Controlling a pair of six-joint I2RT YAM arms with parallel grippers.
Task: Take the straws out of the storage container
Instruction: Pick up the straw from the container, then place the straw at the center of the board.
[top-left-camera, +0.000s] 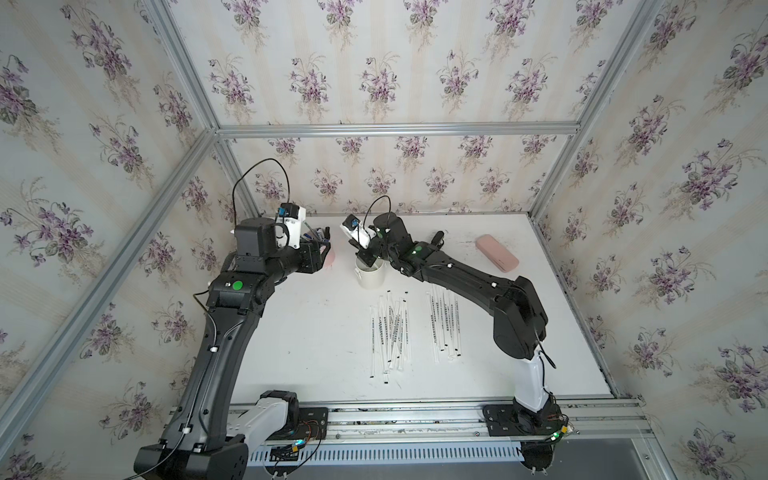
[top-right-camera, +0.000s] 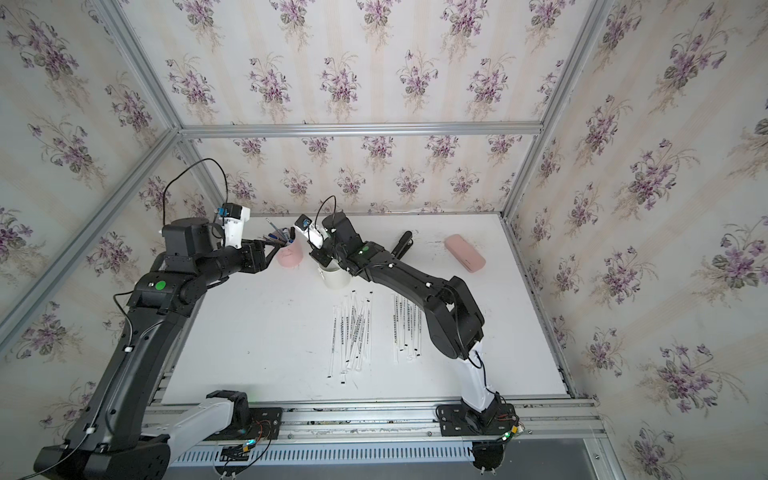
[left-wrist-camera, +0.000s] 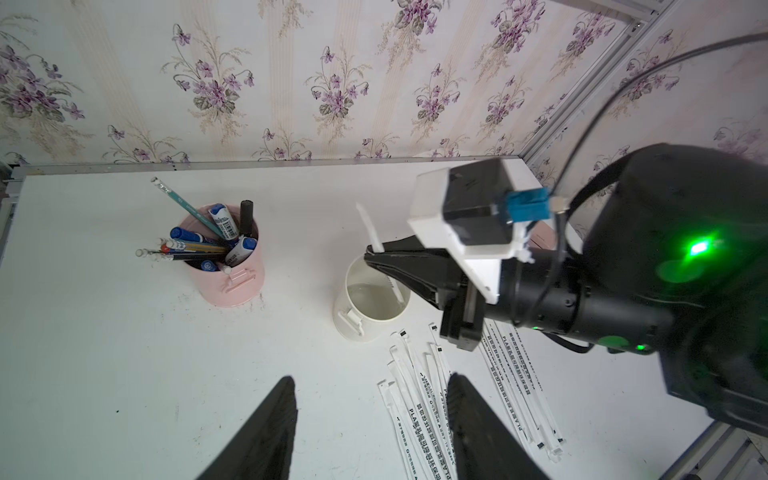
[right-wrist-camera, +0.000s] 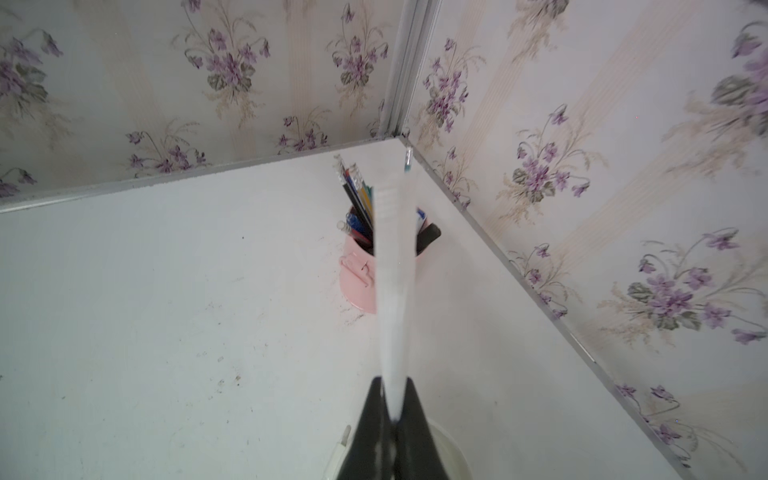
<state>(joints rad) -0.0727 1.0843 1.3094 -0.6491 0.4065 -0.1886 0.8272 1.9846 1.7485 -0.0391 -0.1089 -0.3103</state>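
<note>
My right gripper (left-wrist-camera: 376, 254) pinches what looks like the last straw (left-wrist-camera: 368, 226) in the storage container (left-wrist-camera: 374, 331); left gripper (left-wrist-camera: 372, 377) hangs open; next I lift it clear

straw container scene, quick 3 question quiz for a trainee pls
1. True or false: the right jaws are shut on one wrapped straw whose lower end is inside the white storage container.
2. Multiple choice: the loose straws lie
A) in two groups on the table, between the container and the arm bases
B) in one heap against the back wall
C) across the container's rim
3. Short answer: what stands in the pink pen cup?

Key: 1 true. 2 A. 3 pens and pencils.
</note>
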